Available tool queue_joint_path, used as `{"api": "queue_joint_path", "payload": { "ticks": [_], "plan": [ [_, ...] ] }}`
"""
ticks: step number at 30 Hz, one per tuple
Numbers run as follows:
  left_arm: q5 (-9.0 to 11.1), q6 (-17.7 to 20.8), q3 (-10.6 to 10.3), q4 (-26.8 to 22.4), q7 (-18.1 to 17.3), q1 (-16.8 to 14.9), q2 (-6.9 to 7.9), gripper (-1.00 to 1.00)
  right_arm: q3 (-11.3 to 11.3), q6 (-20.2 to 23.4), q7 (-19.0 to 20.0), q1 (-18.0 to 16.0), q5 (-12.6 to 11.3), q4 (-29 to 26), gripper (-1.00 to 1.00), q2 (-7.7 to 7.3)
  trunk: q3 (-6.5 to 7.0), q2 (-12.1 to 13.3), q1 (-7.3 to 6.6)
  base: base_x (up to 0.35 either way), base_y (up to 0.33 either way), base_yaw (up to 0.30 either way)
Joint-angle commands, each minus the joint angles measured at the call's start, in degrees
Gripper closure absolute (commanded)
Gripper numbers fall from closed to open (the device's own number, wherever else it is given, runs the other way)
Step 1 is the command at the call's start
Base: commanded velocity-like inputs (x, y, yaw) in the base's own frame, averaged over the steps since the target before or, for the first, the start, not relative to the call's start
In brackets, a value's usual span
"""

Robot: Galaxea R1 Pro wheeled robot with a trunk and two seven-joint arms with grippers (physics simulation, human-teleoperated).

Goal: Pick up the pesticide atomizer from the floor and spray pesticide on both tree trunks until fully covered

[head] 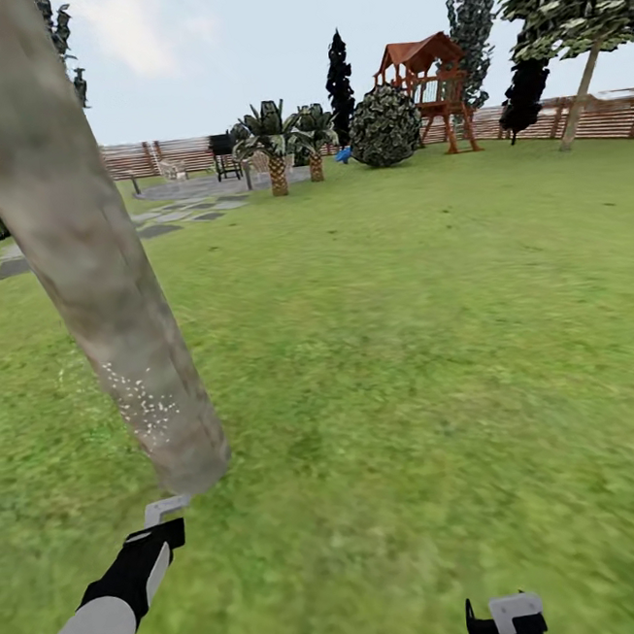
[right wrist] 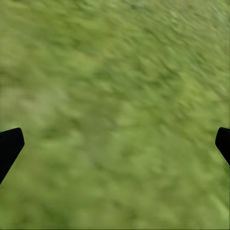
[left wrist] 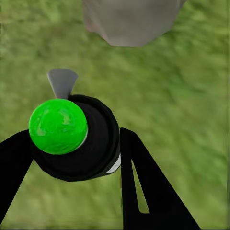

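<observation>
L end effector (left wrist: 76, 158) grips atomizer (left wrist: 79, 143), green top; trunk (left wrist: 129, 21) near.

The tree trunk (head: 88, 273) leans across the near left of the lawn (head: 408, 346), with pesticide (head: 146, 403) specks on its lower part. Just below its base sits the left gripper (head: 167, 513), closed around the pesticide atomizer (left wrist: 76, 136). The second tree (head: 575, 36) stands far right by the fence (head: 531, 119); the playhouse (head: 429, 85) stands left of it. The right gripper (right wrist: 115, 143), apparently spread wide, hangs over grass.
</observation>
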Motion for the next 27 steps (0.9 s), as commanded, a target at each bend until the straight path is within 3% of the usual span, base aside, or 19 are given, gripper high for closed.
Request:
{"api": "queue_joint_path", "payload": {
  "ticks": [1,11,20,27],
  "plan": [
    [-0.03,0.00,0.05,-0.03,-0.02,0.02,0.02,1.00,-0.01,0.00,0.00,-0.03,0.00,-0.02,-1.00,0.02,0.00,0.00,0.00,0.004,-0.272,0.078],
    [-0.03,0.00,0.00,-0.46,-0.02,0.03,0.12,1.00,-0.01,0.00,0.00,-0.02,0.00,0.05,-1.00,0.06,0.00,0.00,0.00,0.109,-0.252,0.023],
    [-0.03,0.00,0.00,-0.48,-0.02,0.03,0.03,1.00,-0.01,0.00,0.00,-0.02,-0.01,0.05,-1.00,0.12,0.00,0.00,0.00,0.226,-0.204,0.259],
    [-0.03,0.00,0.01,-0.63,-0.02,0.03,-0.06,1.00,-0.01,0.00,0.00,-0.02,0.01,0.01,-1.00,0.04,0.00,0.00,0.00,0.038,-0.265,0.199]
  ]
}}
